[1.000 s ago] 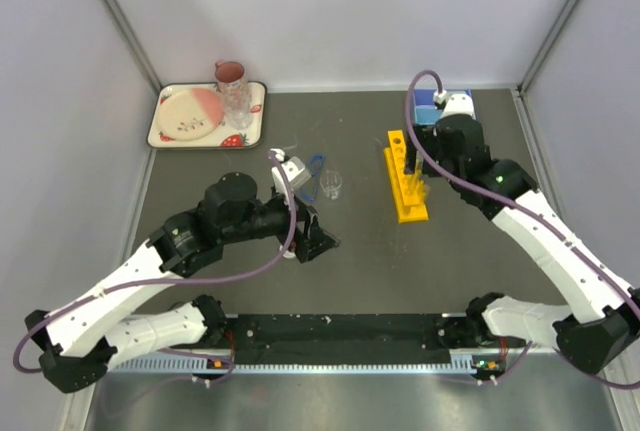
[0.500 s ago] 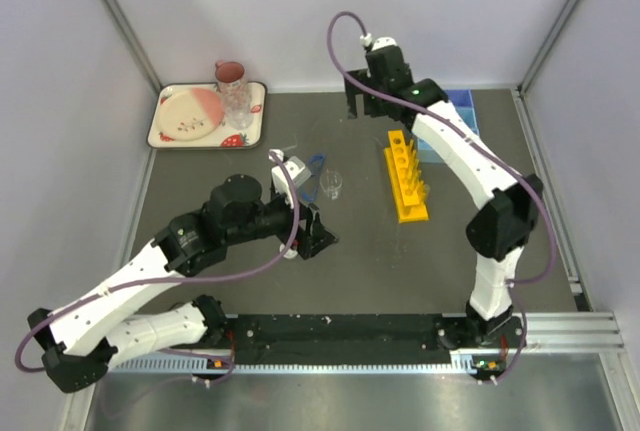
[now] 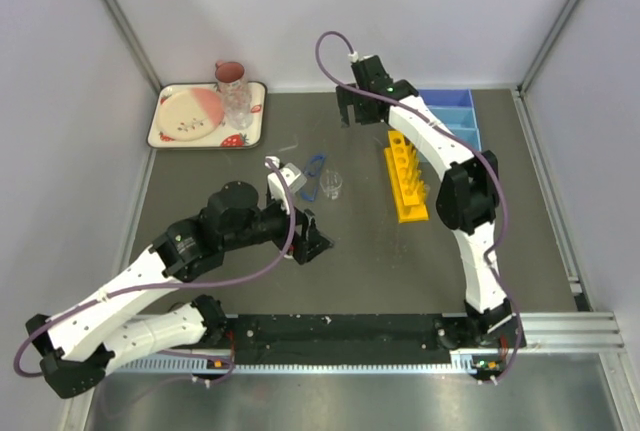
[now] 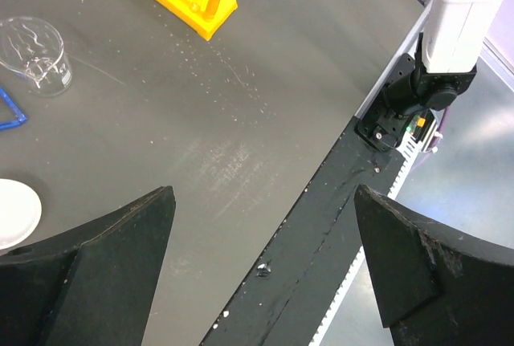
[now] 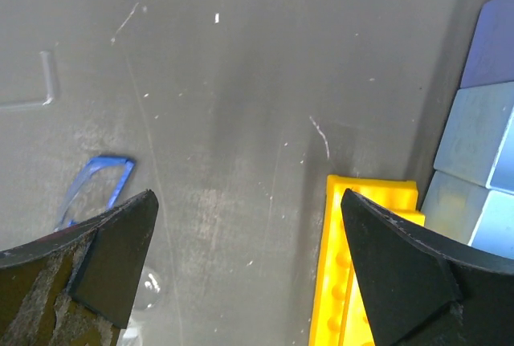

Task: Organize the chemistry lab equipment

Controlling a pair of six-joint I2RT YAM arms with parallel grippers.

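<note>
Wide open and empty at the left gripper [image 3: 308, 241], high at 7 o'clock of the small clear beaker [image 3: 332, 183], with blue-rimmed goggles [image 3: 313, 176] just beside at its 9. Gaping too, gripping nothing, at the right gripper [image 3: 350, 111], 11 o'clock of the yellow holed tube rack [image 3: 405, 181].

At the far left corner of the dark table [image 3: 360, 271], a cream strawberry-patterned tray [image 3: 200, 143] holds a pink-and-cream plate [image 3: 190, 113], a clear tumbler [image 3: 238, 106] and, at its far edge, a pink mug [image 3: 231, 73].

Bright, even light; soft shadows
</note>
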